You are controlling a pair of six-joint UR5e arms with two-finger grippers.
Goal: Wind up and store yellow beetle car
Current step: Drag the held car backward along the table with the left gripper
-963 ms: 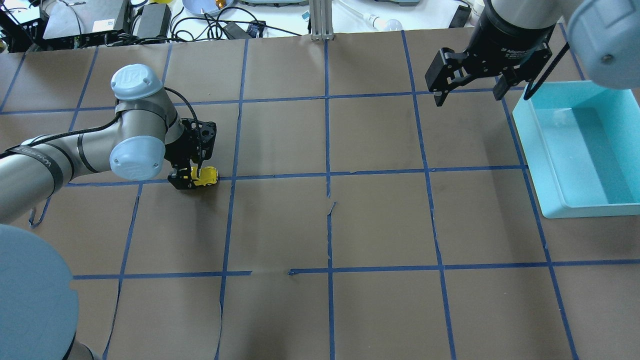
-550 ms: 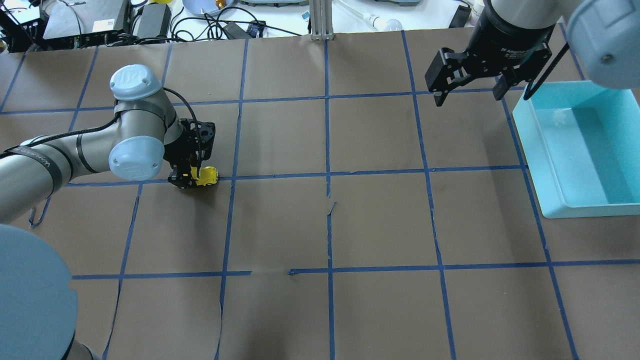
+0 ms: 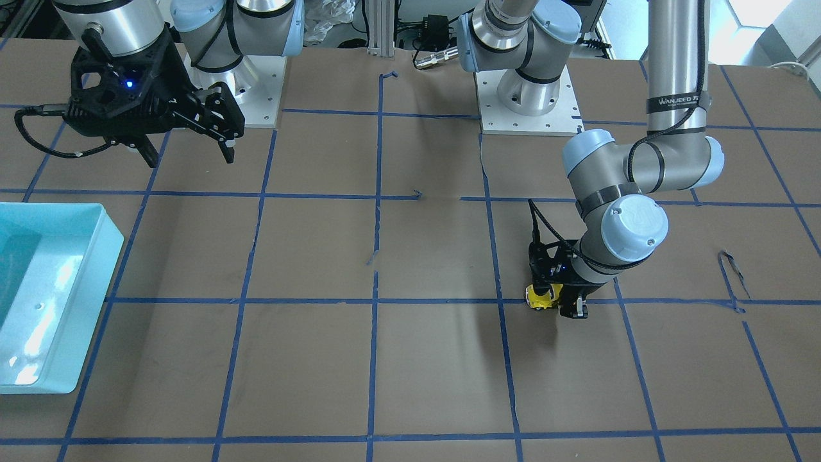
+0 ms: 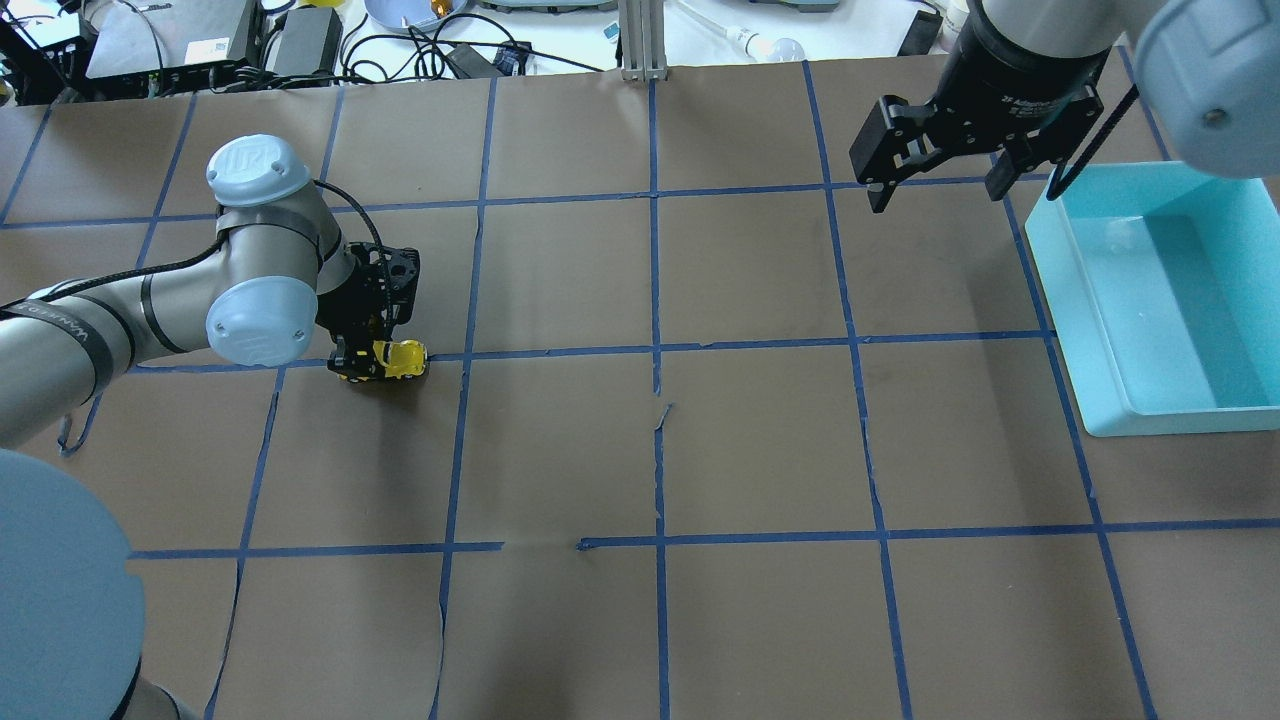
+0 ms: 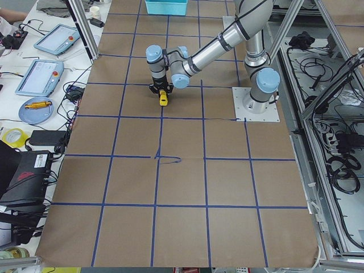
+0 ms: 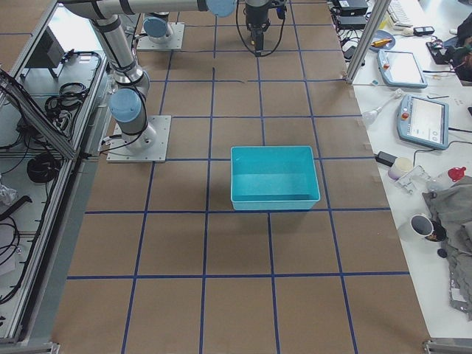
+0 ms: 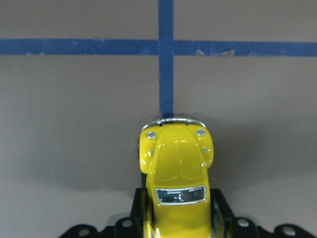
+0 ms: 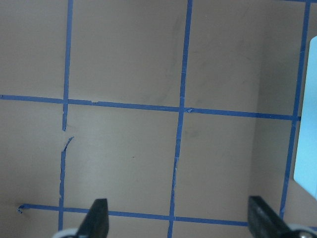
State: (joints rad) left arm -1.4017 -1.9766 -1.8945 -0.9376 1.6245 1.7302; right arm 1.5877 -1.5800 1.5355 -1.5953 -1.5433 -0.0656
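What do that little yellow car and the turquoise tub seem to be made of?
Yellow beetle car: glossy painted shell with sharp highlights and a chrome-like bumper; die-cast metal or hard plastic, cannot tell which. Turquoise tub: probably moulded plastic, going by the smooth, even colour, soft sheen and thin rounded rim.

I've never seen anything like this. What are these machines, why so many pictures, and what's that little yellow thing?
These are two robot arms at a table covered in brown paper with blue tape lines. Six cameras catch one moment: two look down from opposite sides, two from the table's ends, and one rides on each wrist. The left gripper is shut on a yellow toy car, low at the table. The right gripper hangs open and empty near a turquoise bin, which looks empty.
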